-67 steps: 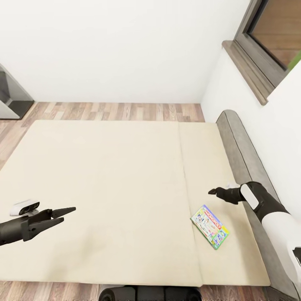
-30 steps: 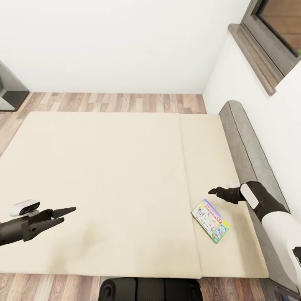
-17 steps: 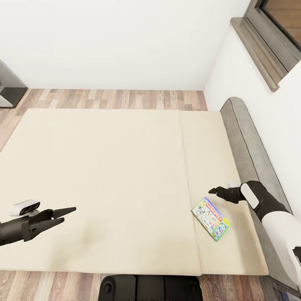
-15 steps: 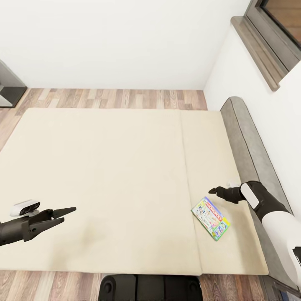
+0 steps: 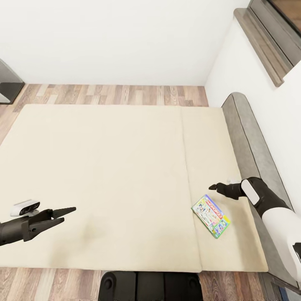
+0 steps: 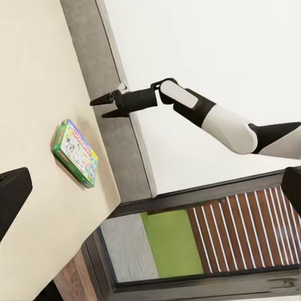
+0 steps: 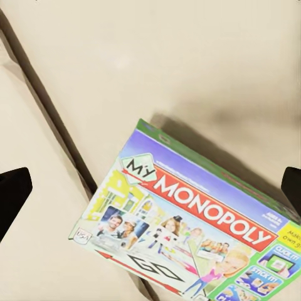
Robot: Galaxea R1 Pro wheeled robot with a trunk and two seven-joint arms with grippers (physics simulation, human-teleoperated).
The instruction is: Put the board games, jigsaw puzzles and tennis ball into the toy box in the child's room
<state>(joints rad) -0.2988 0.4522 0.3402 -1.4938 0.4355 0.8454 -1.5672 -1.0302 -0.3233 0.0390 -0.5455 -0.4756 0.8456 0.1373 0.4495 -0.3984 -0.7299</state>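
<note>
Above the right strip of the bed (image 5: 104, 167), at the right gripper (image 5: 214, 186): jaws spread, nothing between them, tips aimed toward the seam and away from the grey headboard (image 5: 246, 138). Just below and a little nearer the robot, apart from the tips, not touching: one board game (image 5: 210, 221), flat on the mattress, lid up, MONOPOLY lettering readable in the right wrist view (image 7: 194, 238). Framed there between the two dark fingertips at the picture's edges, so roughly under the gripper's line of sight already. Long axis diagonal in the head view, from the far corner close to the seam down to the near corner toward the headboard; short sides thus facing the seam and the bed's near right corner. Seen from the left wrist view too, box (image 6: 75, 153) below the right gripper (image 6: 103, 106), with a clear gap of mattress between. Far across the bed, over its near left part, the left gripper (image 5: 67, 214): likewise spread and empty, well apart from the box. Clearly a job for the right arm, by this layout. Likely needed next: a short drop toward the box and a wrist turn to bring the jaws across its narrow width rather than along its length. Thin box lying flush on a soft surface, so probably awkward to get a finger under an edge.
</note>
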